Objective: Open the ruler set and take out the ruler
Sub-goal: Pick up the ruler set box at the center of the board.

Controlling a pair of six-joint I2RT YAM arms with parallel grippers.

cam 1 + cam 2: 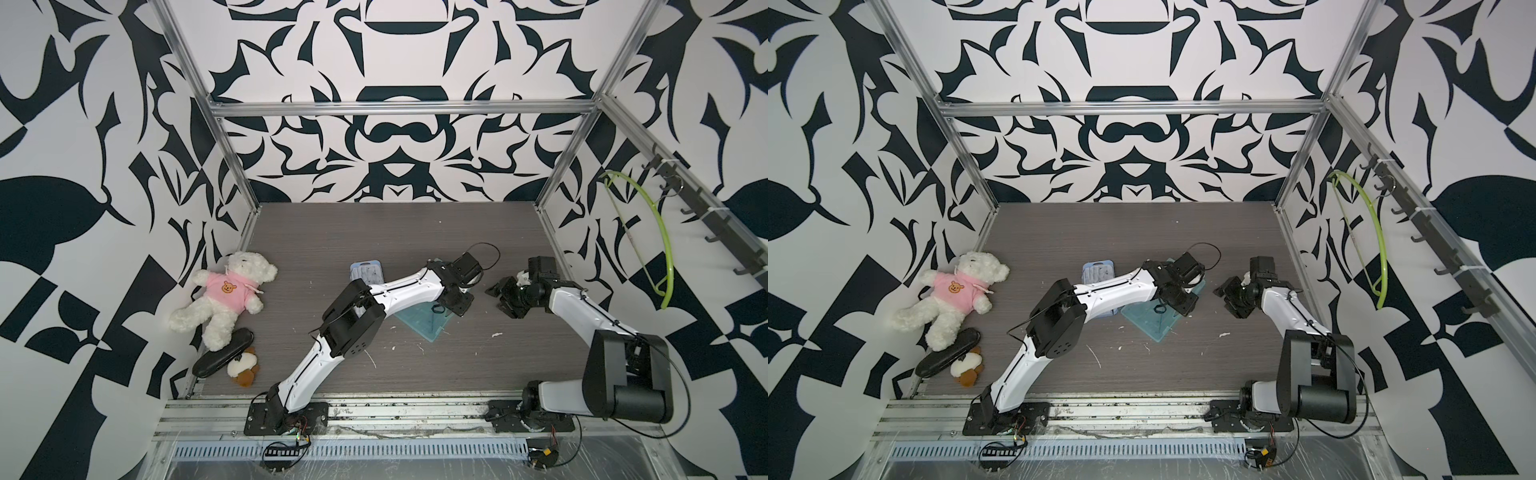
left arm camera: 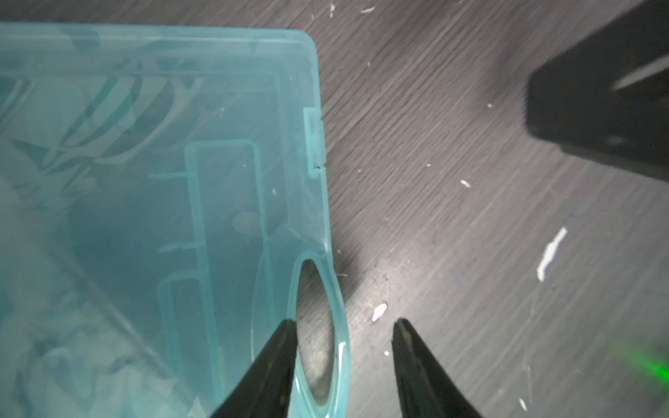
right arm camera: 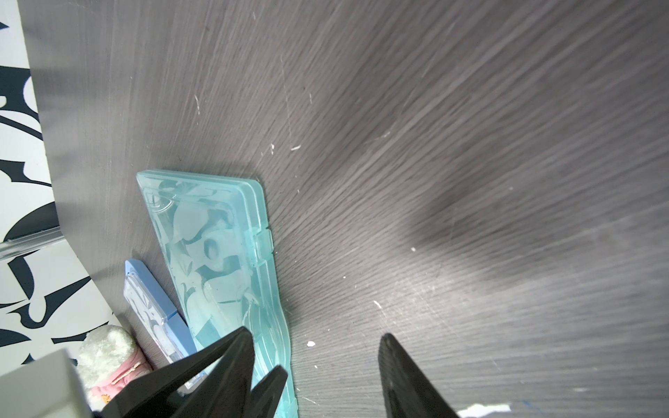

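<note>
The ruler set [image 1: 424, 322] [image 1: 1152, 322] is a flat teal translucent case lying on the dark wood table, partly under my left wrist. Its lid lies flat, and a side latch [image 2: 314, 141] [image 3: 263, 240] shows. The ruler is hidden; the wall's reflection in the lid keeps me from seeing inside clearly. My left gripper [image 1: 440, 309] [image 1: 1186, 303] [image 2: 344, 322] is open. Its fingers straddle the rim of the case's oval handle loop [image 2: 338, 300] without pinching it. My right gripper [image 1: 496, 300] [image 1: 1224, 301] [image 3: 315, 336] hangs open just right of the case, with only table between its fingers.
A blue card pack [image 1: 365, 272] [image 3: 155, 307] lies beside the case's far end. At the left wall are a white teddy in a pink shirt [image 1: 226, 295], a black pouch [image 1: 224, 353] and a small brown plush [image 1: 243, 365]. A green hanger [image 1: 648, 232] hangs on the right wall. White scraps dot the table.
</note>
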